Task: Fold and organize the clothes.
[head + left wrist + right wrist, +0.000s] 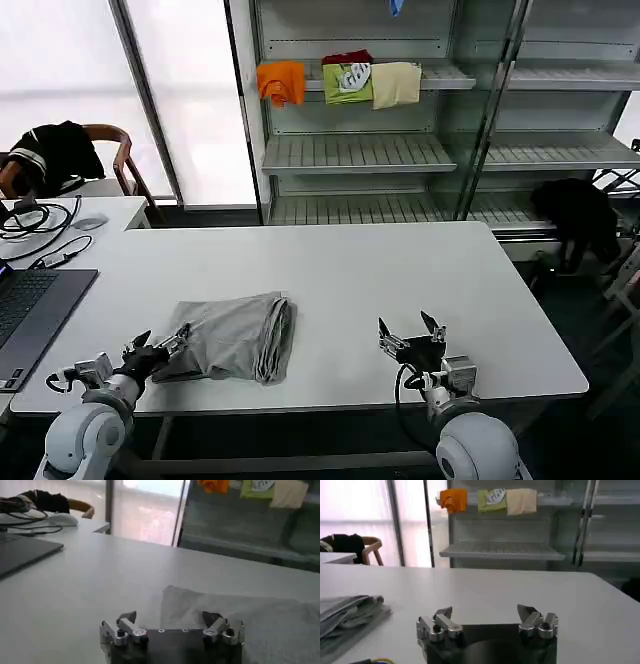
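On the white table (330, 270), toward its near left part, we find the grey T-shirt (238, 338) folded into a compact bundle, rolled edge facing the robot's right. We note the left gripper (160, 348) at the shirt's near left corner, fingers spread wide, one fingertip over the cloth edge, gripping nothing. We record the right gripper (409, 332) well apart to the right, hovering over bare tabletop, jaws wide open and empty. A laptop (30, 305) lies at the table's left edge.
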